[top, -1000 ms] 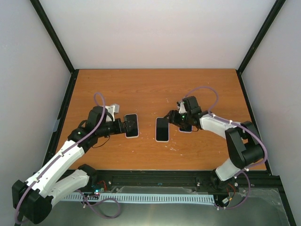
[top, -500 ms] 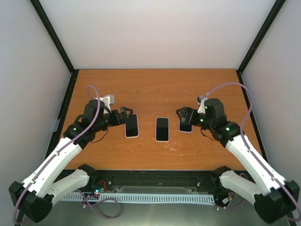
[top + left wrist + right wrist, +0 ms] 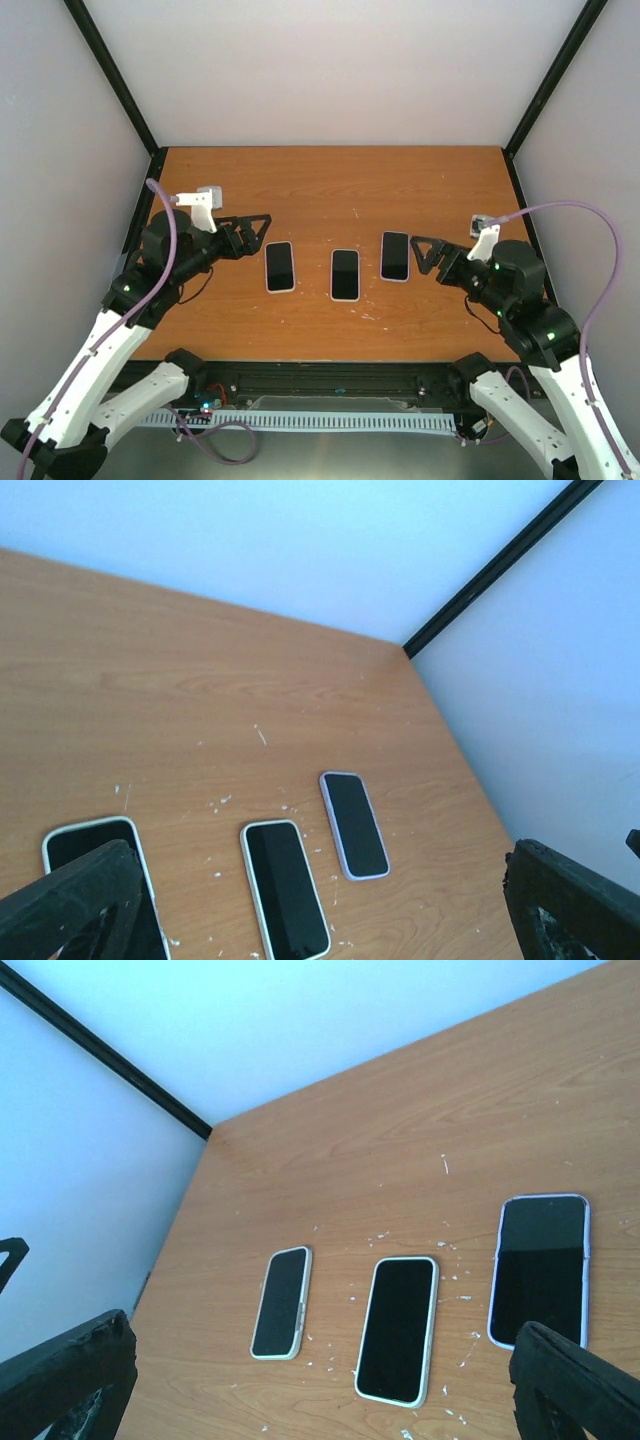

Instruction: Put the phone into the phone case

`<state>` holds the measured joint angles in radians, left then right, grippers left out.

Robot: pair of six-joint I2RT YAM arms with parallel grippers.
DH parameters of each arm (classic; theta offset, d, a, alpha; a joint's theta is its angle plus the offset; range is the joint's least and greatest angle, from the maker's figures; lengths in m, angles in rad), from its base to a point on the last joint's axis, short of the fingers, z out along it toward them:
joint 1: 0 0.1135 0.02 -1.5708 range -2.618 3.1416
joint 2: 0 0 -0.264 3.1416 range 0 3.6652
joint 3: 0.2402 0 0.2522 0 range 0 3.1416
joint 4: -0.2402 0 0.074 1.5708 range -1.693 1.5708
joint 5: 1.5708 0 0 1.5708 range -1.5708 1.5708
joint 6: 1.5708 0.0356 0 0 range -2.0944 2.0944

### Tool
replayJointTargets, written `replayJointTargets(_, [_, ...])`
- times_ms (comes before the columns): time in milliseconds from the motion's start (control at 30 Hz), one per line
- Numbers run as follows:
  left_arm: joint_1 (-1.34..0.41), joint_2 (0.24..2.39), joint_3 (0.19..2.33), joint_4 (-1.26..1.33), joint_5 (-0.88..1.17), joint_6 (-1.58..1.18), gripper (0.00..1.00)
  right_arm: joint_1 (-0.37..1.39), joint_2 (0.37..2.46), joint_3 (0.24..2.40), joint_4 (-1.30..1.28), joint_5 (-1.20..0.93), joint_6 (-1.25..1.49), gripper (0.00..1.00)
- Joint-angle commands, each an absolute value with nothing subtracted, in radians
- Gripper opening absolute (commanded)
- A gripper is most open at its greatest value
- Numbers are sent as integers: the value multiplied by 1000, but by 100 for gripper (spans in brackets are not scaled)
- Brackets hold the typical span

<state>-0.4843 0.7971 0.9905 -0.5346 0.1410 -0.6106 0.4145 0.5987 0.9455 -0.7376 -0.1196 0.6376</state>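
Three phones lie face up in a row on the wooden table, each black screen framed by a phone case rim. The left one (image 3: pixel 279 266) and the middle one (image 3: pixel 345 274) have white rims; the right one (image 3: pixel 395 256) has a lavender rim. My left gripper (image 3: pixel 250 231) hangs open to the left of the row, touching nothing. My right gripper (image 3: pixel 419 255) hangs open just right of the lavender phone, apart from it. The left wrist view shows the middle phone (image 3: pixel 285 888) and lavender phone (image 3: pixel 354 823) between its wide fingers (image 3: pixel 70 905). The right wrist view shows all three phones (image 3: pixel 397 1329).
White flecks are scattered on the table (image 3: pixel 330 190) around the phones. Black frame posts (image 3: pixel 115 75) and pale walls enclose the table on three sides. A black rail (image 3: pixel 330 378) runs along the near edge between the arm bases.
Both arms have drawn back and up, away from the phones toward their own sides. The right gripper has opened wide. The three phones lie in place.
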Motion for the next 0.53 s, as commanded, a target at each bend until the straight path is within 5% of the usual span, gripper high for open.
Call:
replayJointTargets(0, [-486,764,1029,-527,116,-553,99,409,560,980,-805,-100,658,100])
replayJointTargets(500, [-486,742,983,-512,98,-569,100,410,493,946,-811,-104,703,100])
